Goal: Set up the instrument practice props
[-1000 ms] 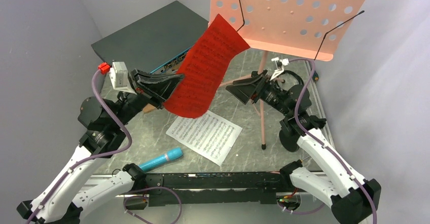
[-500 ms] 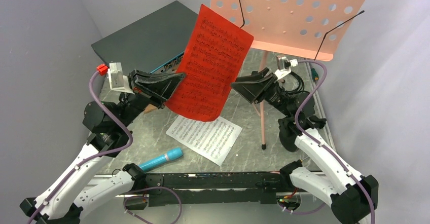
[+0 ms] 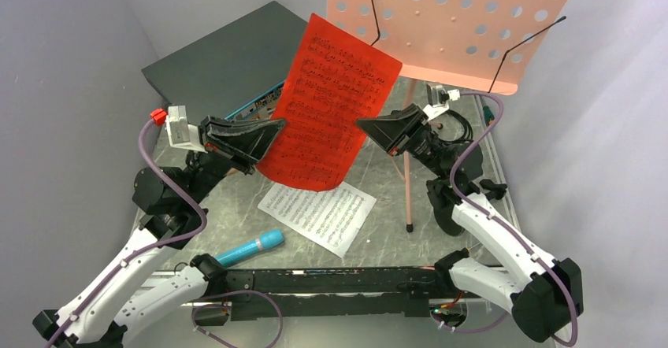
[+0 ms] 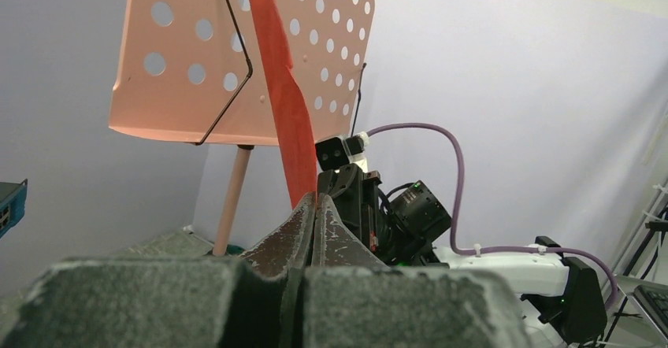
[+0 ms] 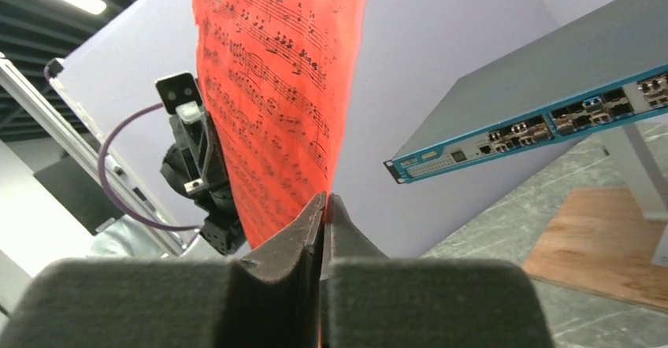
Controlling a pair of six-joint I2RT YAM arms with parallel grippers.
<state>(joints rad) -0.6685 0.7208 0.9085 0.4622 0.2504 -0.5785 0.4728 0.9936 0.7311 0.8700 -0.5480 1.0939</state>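
Up in mid-air, the left gripper is clamped on the left edge of the red sheet-music page, its fingers pressed together on the paper (the left wrist view shows the page edge-on). Opposite it, the right gripper pinches the page's right edge the same way. The page hangs upright between them, over the middle of the desk, just in front of the salmon-pink music stand at the far right corner. Below it the white sheet-music page lies flat, and the cyan-blue microphone lies by the near edge. A dark grey network switch fills the far left corner.
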